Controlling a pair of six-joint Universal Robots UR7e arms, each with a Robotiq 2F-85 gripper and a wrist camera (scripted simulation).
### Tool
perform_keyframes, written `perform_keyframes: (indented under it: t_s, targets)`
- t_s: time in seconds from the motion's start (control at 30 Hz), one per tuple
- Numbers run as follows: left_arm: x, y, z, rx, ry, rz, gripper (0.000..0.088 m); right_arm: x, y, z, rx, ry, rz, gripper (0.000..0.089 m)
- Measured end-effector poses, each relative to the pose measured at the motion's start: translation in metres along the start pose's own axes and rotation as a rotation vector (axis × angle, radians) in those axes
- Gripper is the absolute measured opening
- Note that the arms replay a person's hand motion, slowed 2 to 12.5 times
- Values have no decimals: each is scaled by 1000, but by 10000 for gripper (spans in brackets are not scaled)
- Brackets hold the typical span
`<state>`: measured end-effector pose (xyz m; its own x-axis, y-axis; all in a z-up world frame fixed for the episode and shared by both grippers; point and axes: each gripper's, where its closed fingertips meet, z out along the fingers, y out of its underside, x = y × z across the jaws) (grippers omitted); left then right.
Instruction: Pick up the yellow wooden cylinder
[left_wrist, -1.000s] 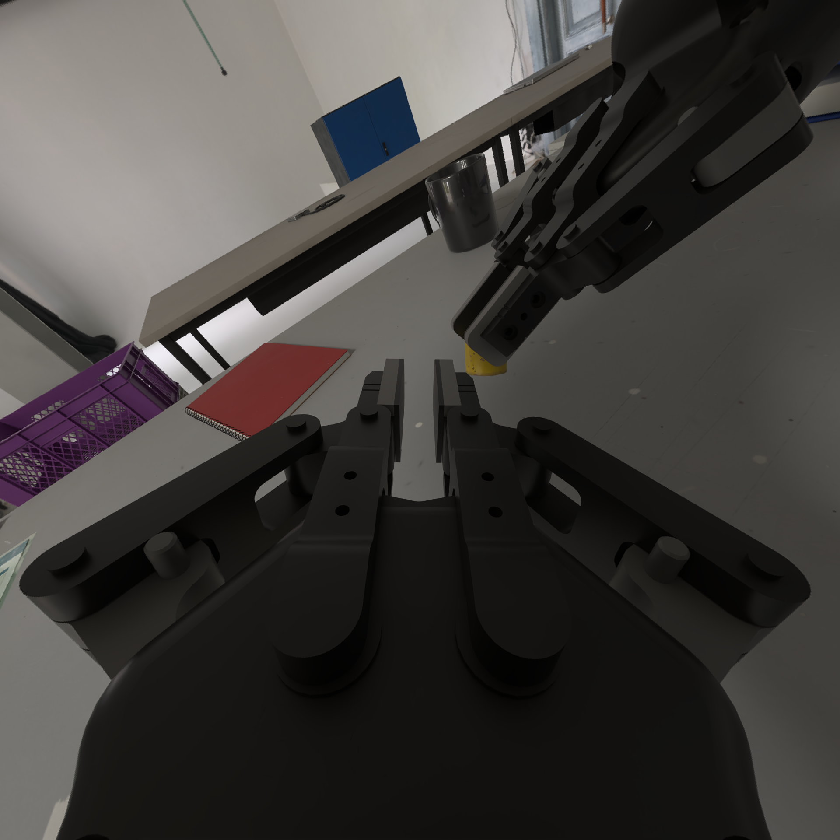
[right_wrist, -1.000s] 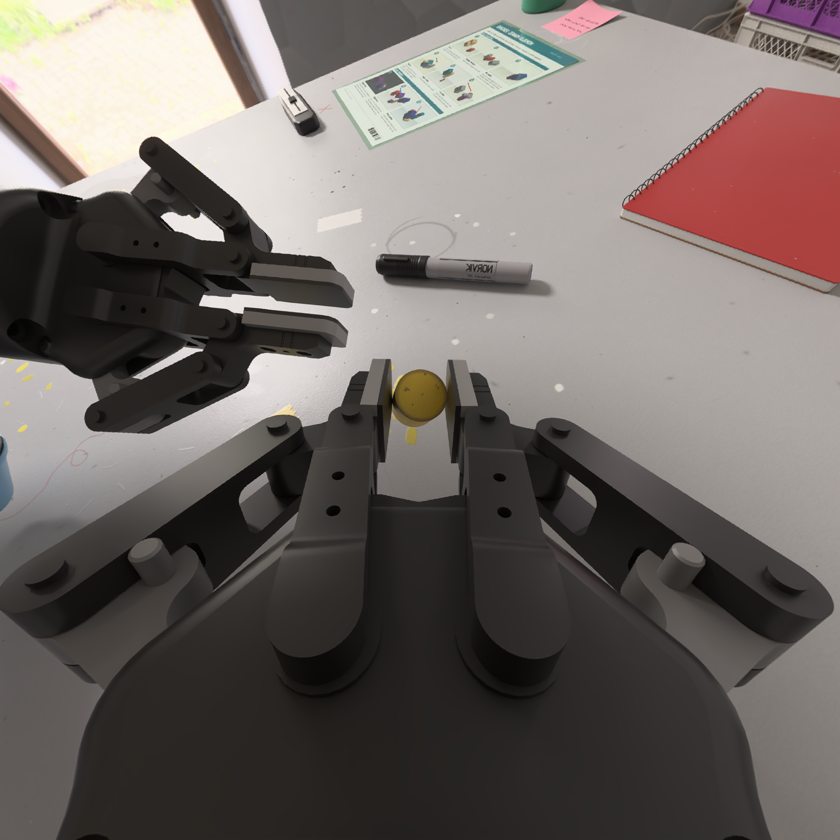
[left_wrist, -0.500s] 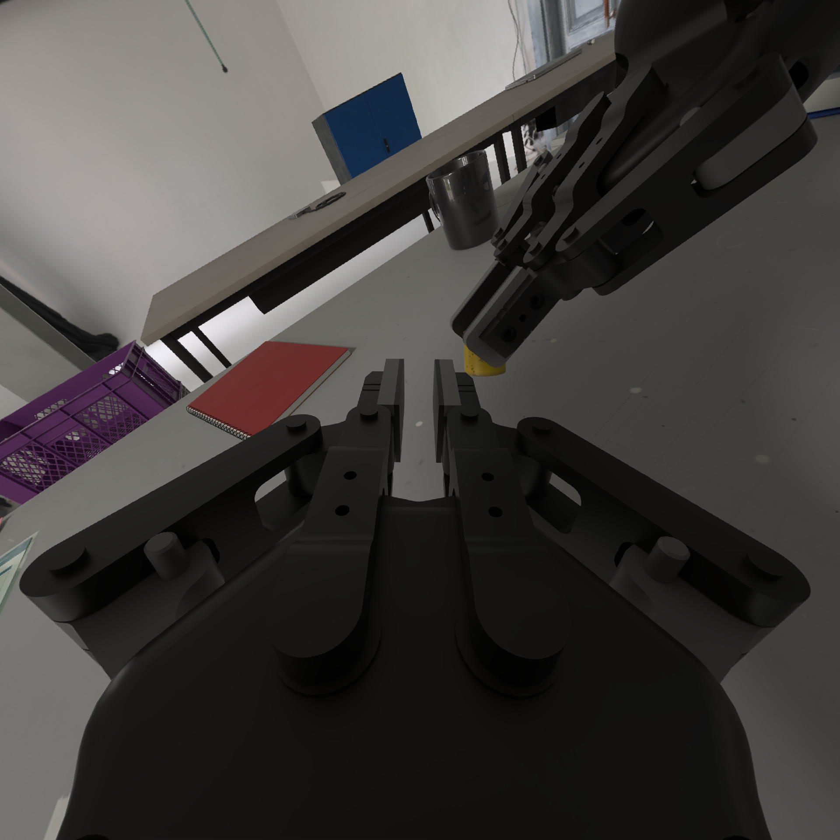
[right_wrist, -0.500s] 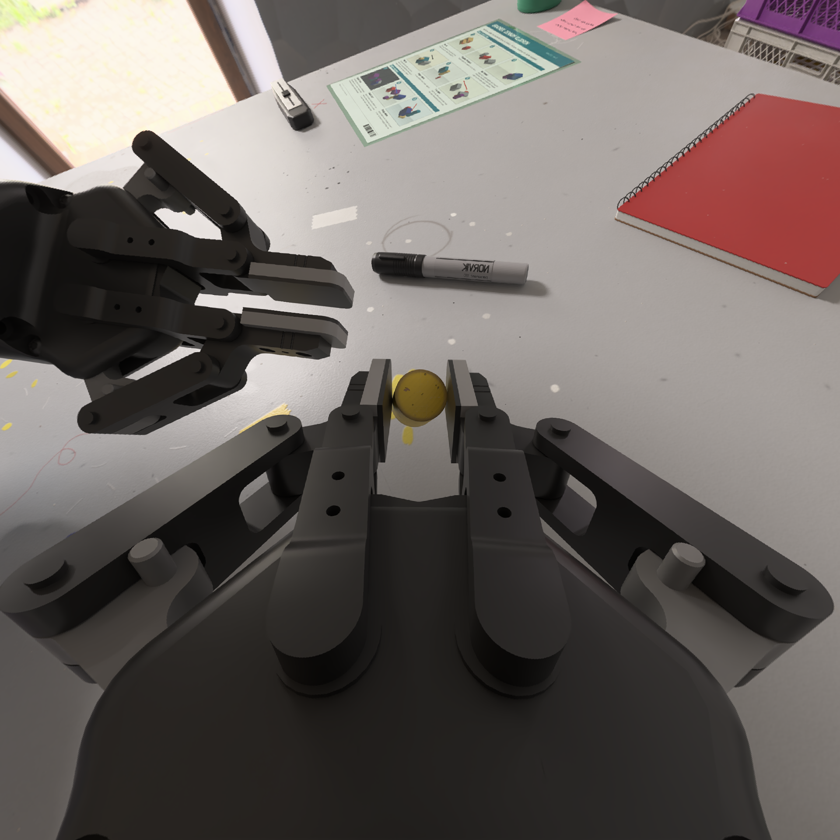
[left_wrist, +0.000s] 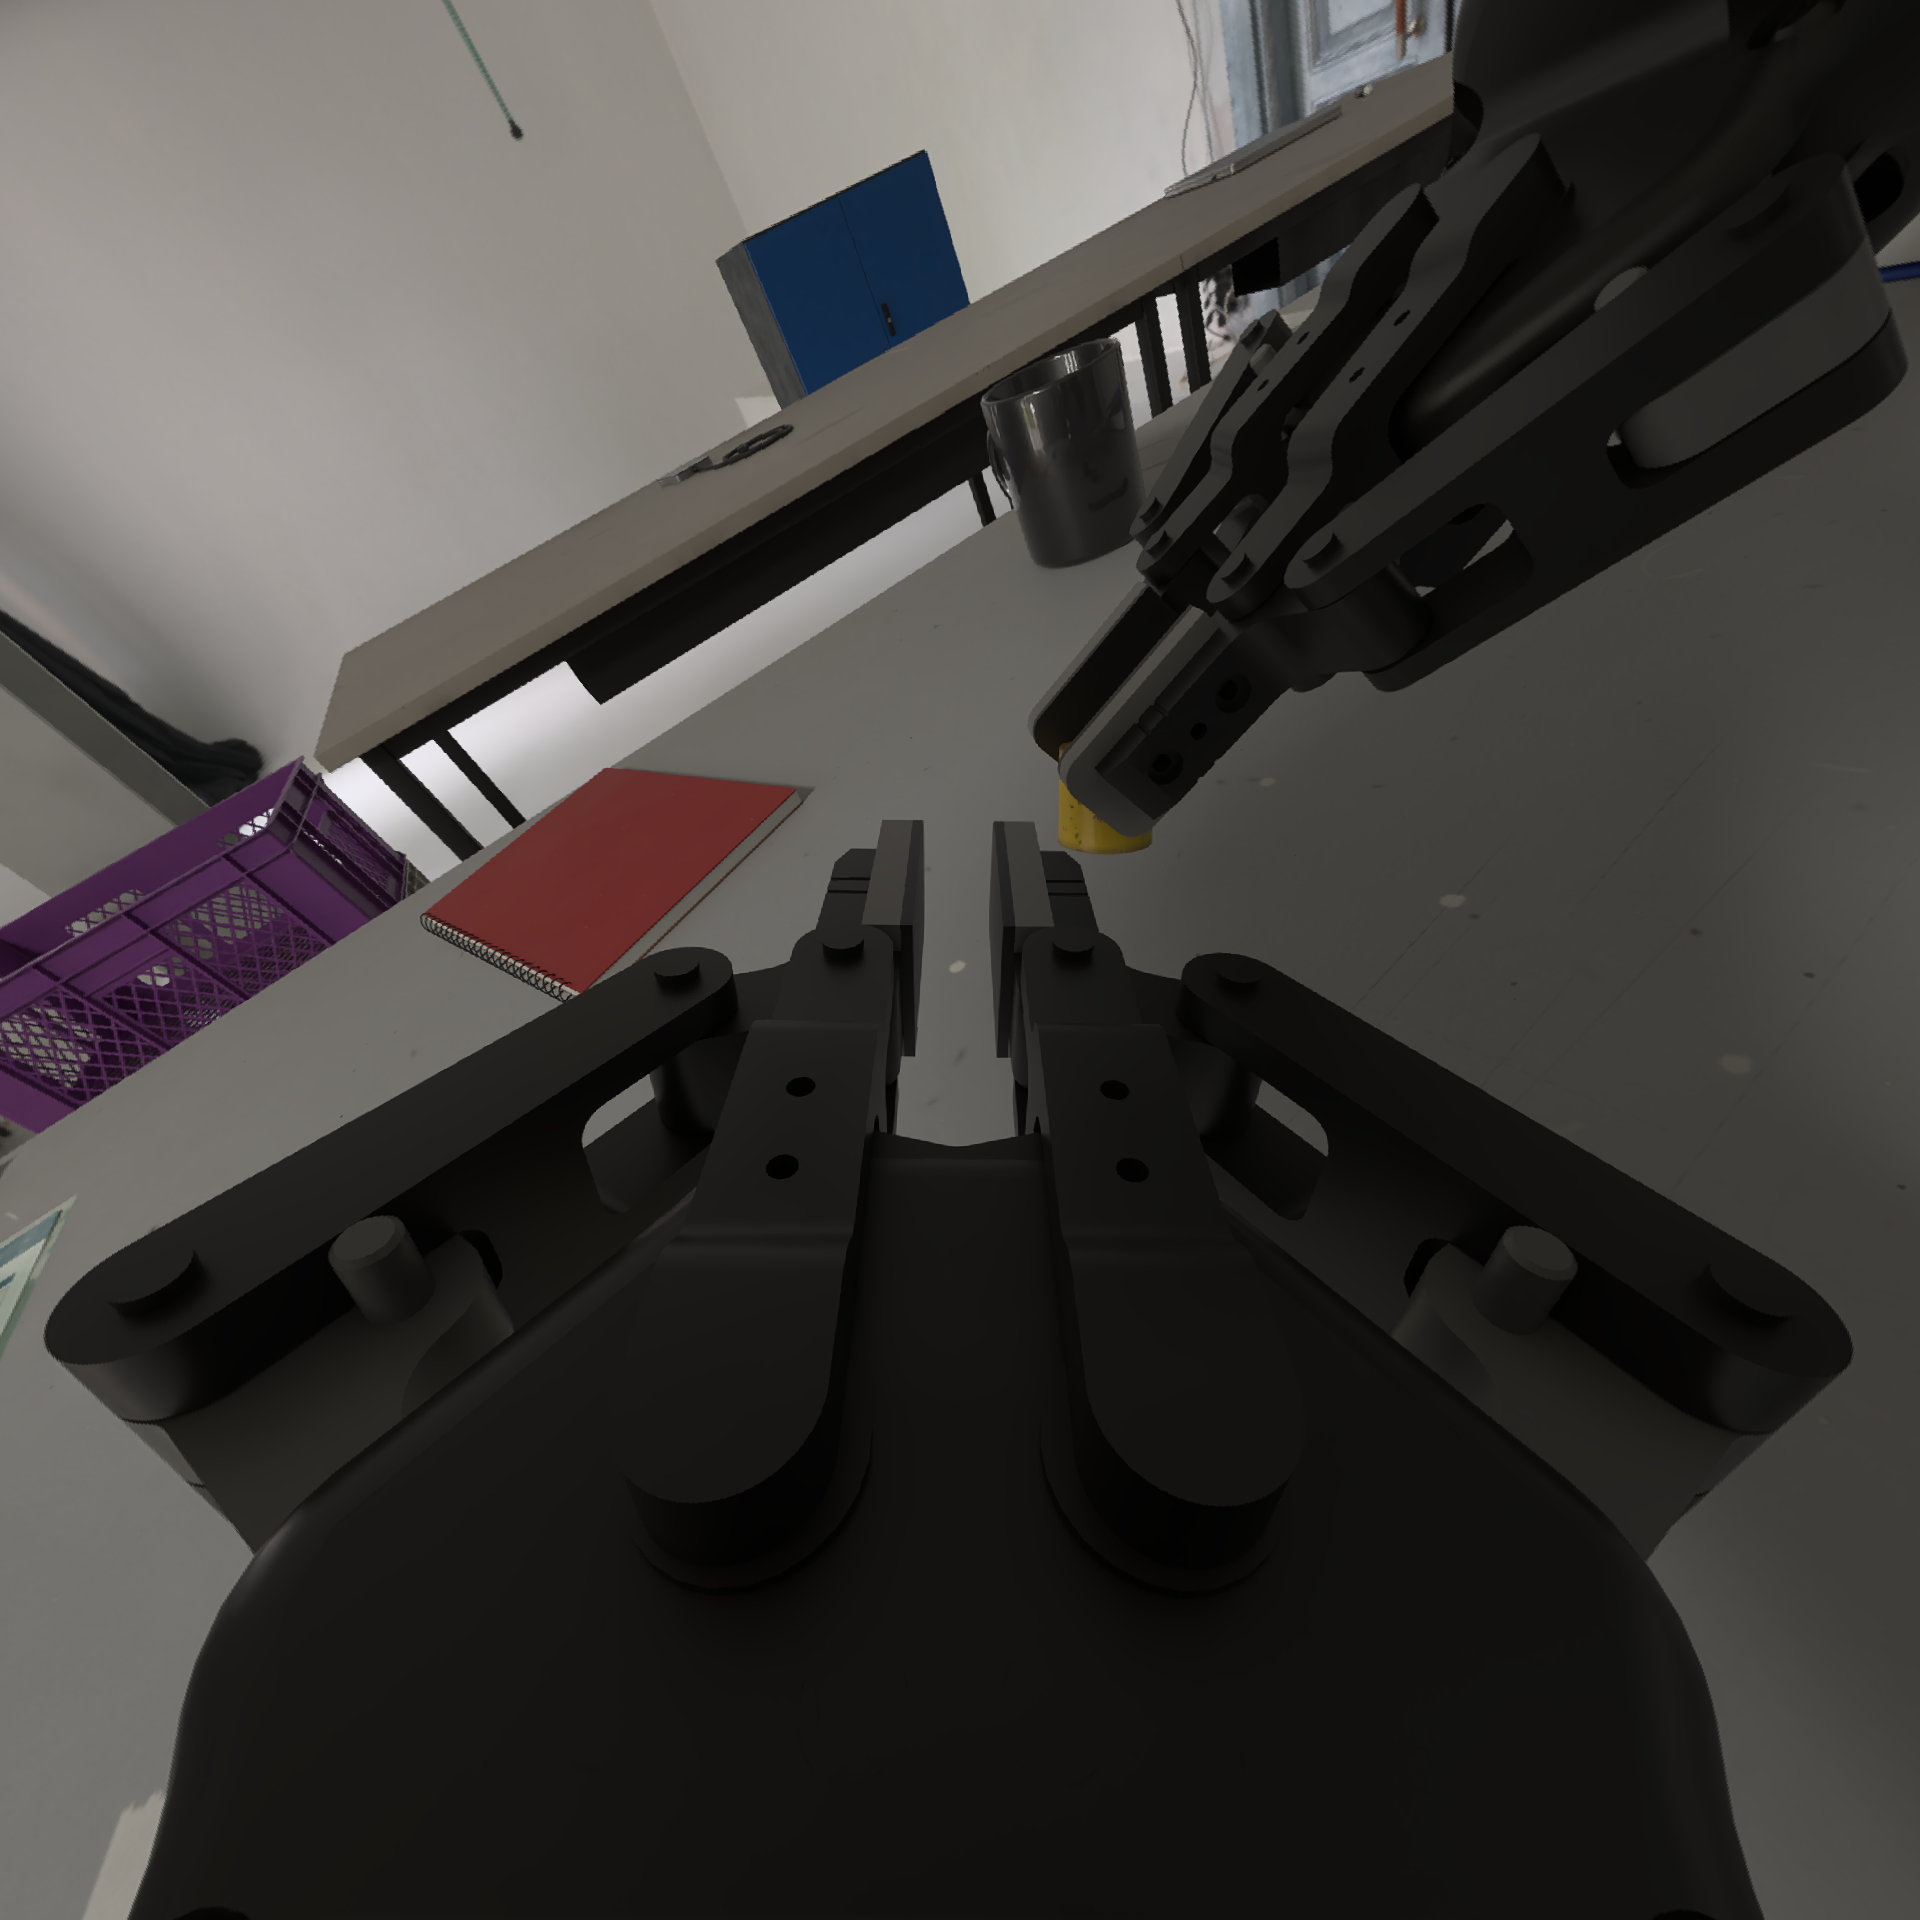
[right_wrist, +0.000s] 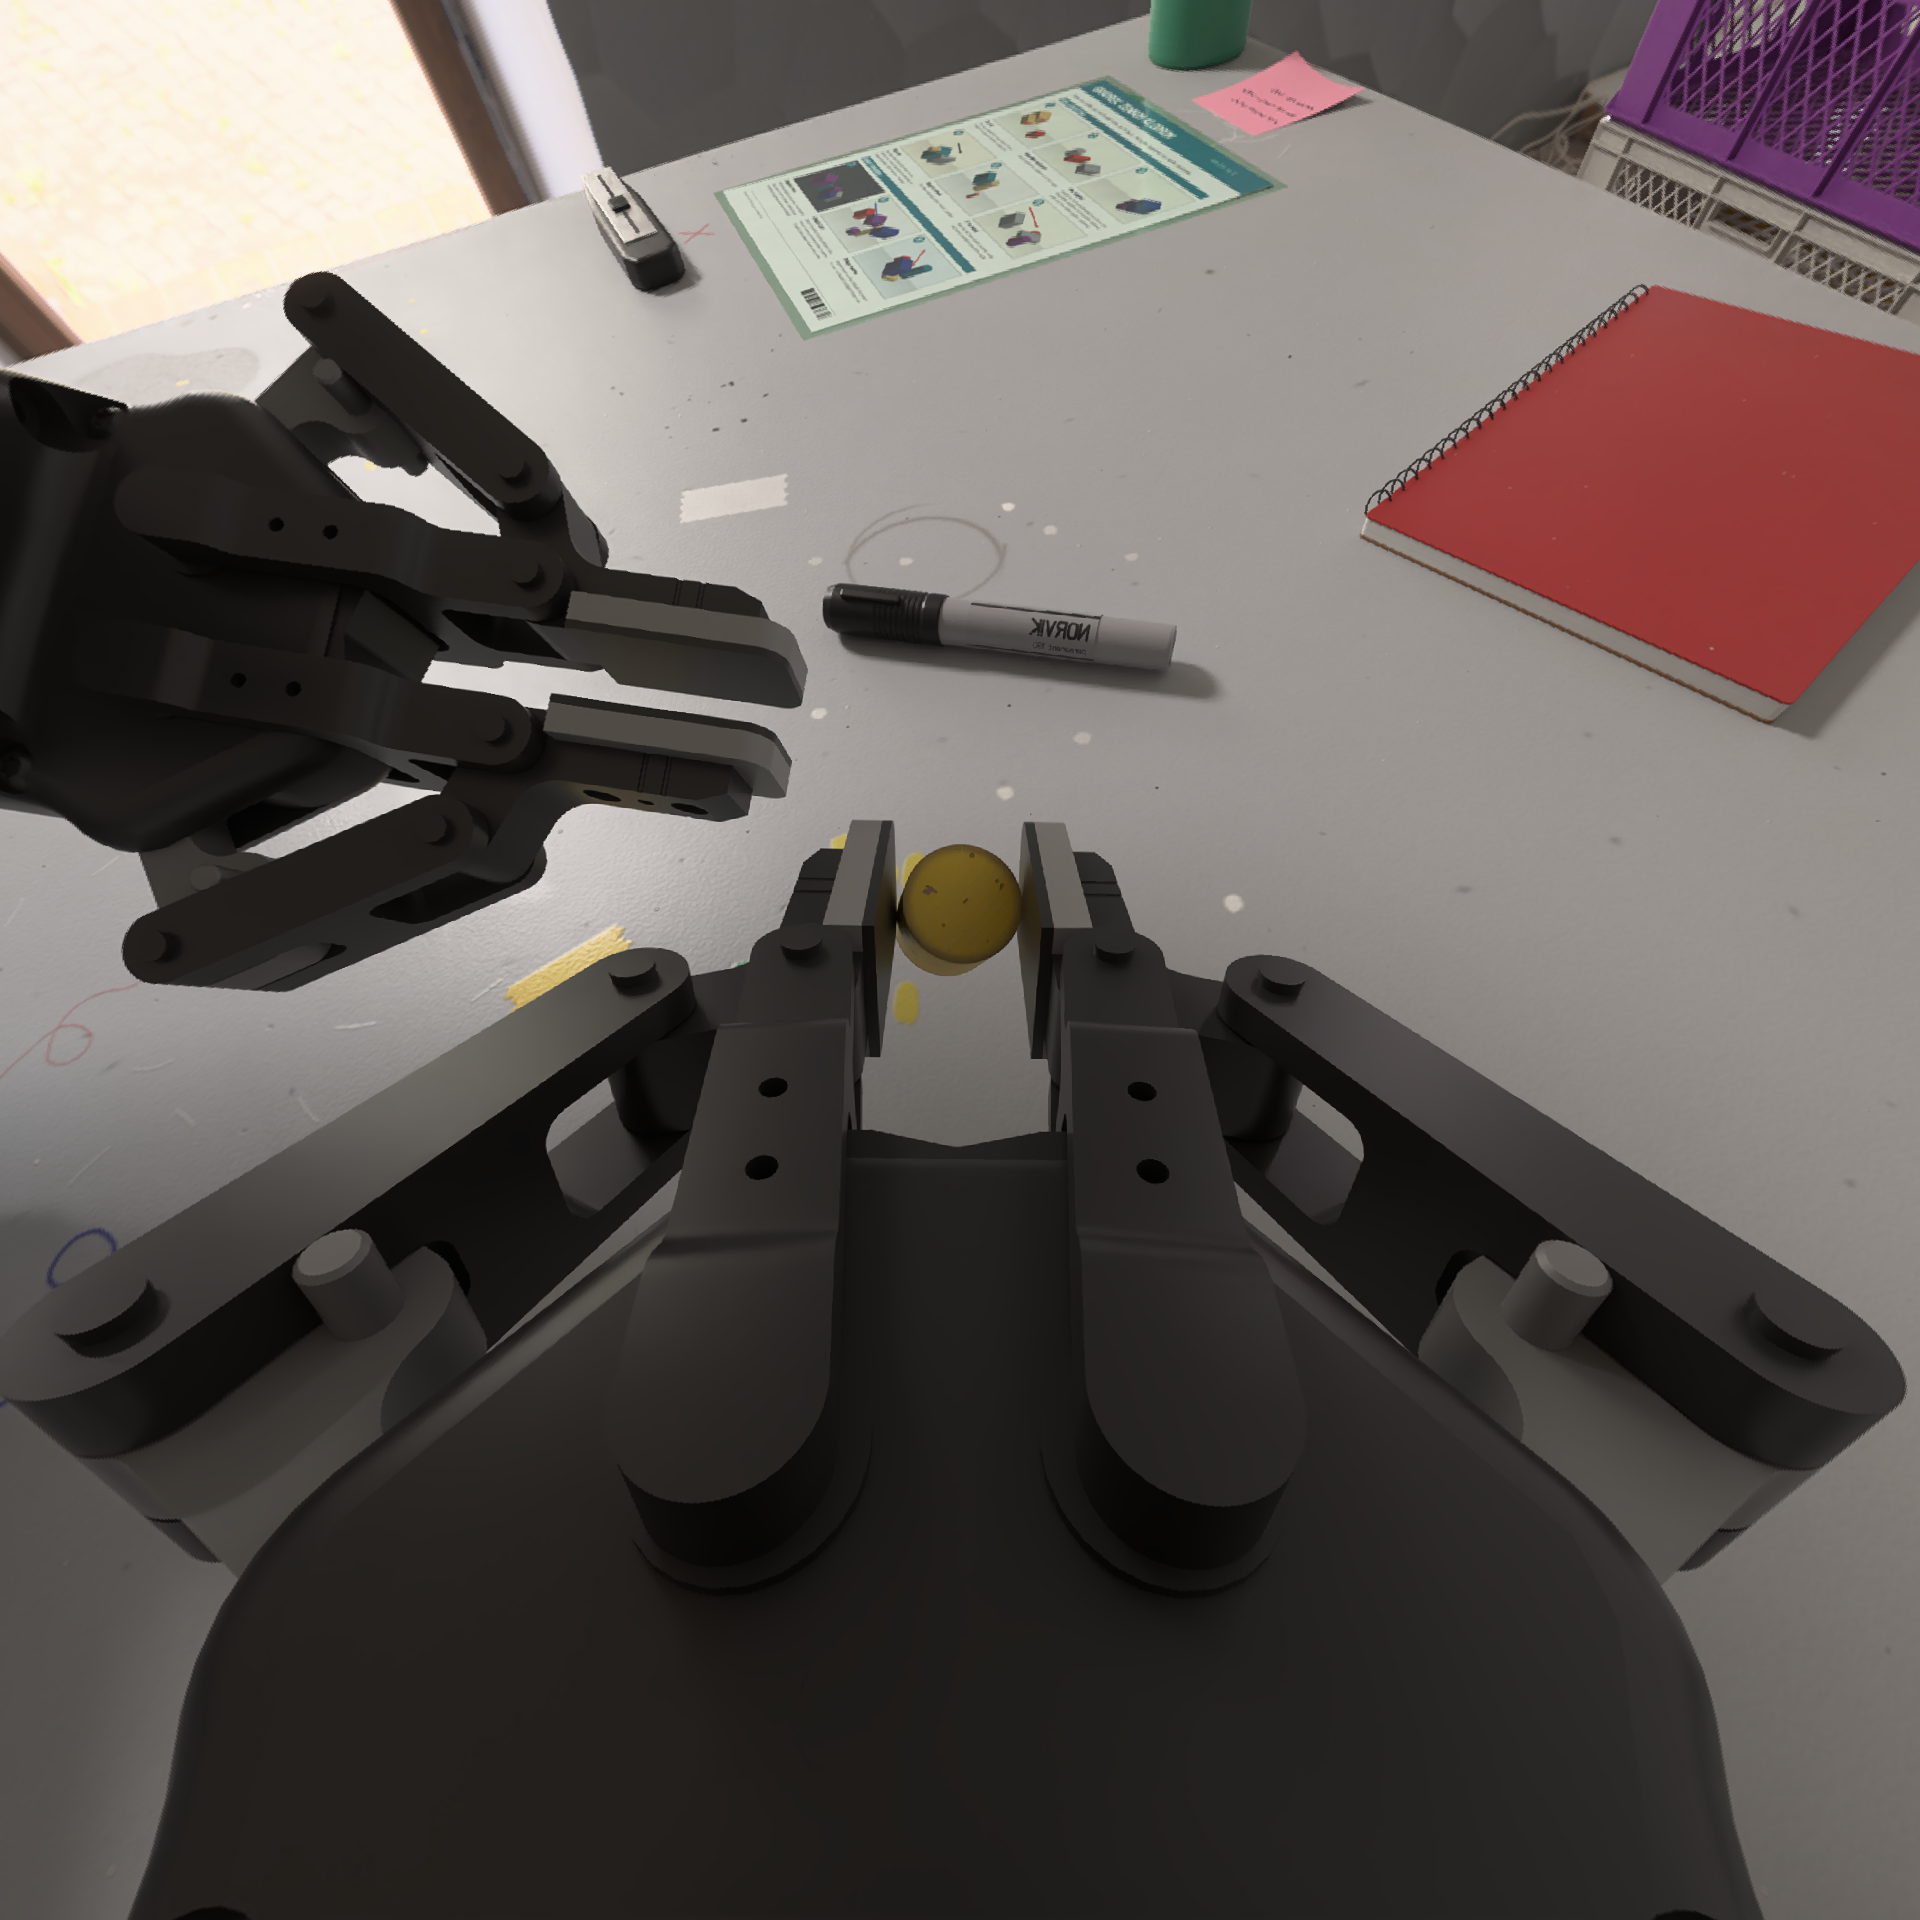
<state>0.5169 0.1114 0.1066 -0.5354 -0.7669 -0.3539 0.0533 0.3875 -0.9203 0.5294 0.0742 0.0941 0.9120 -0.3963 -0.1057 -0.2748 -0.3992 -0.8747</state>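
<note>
- Yellow wooden cylinder (right_wrist: 958, 902) sits pinched between the two dark fingers of the right gripper (right_wrist: 958, 883), its round end facing the wrist camera.
- From the left wrist view, the same cylinder (left_wrist: 1091, 831) pokes out below the right gripper (left_wrist: 1117, 769), its lower end close over the grey tabletop (left_wrist: 1455, 831); whether it touches the surface cannot be told.
- Left gripper (right_wrist: 774, 717) hangs just left of the cylinder, apart from it, its fingers drawn near each other with a narrow gap and nothing between them.
- Black-capped grey marker pen (right_wrist: 997, 629) lies flat on the table beyond the cylinder.
- Red spiral-bound notebook (right_wrist: 1683, 499) lies farther right of the cylinder, well apart.
- Printed instruction sheet (right_wrist: 997, 197) and small grey-and-black stapler-like tool (right_wrist: 634, 231) lie far beyond the cylinder, near the table's far edge.
- Purple plastic crate (right_wrist: 1787, 94) stands off the table's far right corner.
- Dark metal cup (left_wrist: 1065, 457) stands behind the cylinder in the left wrist view.
</note>
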Motion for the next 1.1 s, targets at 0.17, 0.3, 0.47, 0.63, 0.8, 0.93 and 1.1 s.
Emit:
perform_keyframes:
  t_s: [0.17, 0.3, 0.47, 0.63, 0.8, 0.93, 1.1]
  targets:
    - [-1, -1, 0, 2, -3, -25, 117, -1, -2, 0, 13, 6, 3, 216]
    - [-2, -2, 1, 6, -8, -48, 117, 0, -3, 0, 25, 16, 2, 216]
    - [-4, -3, 0, 9, -17, -79, 116, 0, -5, 1, 45, 16, 12, 216]
    - [-6, -4, -1, 13, -23, -106, 116, -3, -9, 3, 67, 11, 24, 216]
    - [-9, -5, -2, 22, -28, -135, 116, -5, -11, 4, 74, 18, 18, 216]
    - [-10, -4, -2, 32, -23, -177, 116, -7, -13, 5, 76, 27, 8, 216]
    - [-11, -4, -3, 35, -18, -187, 116, -7, -13, 5, 62, 44, -16, 216]
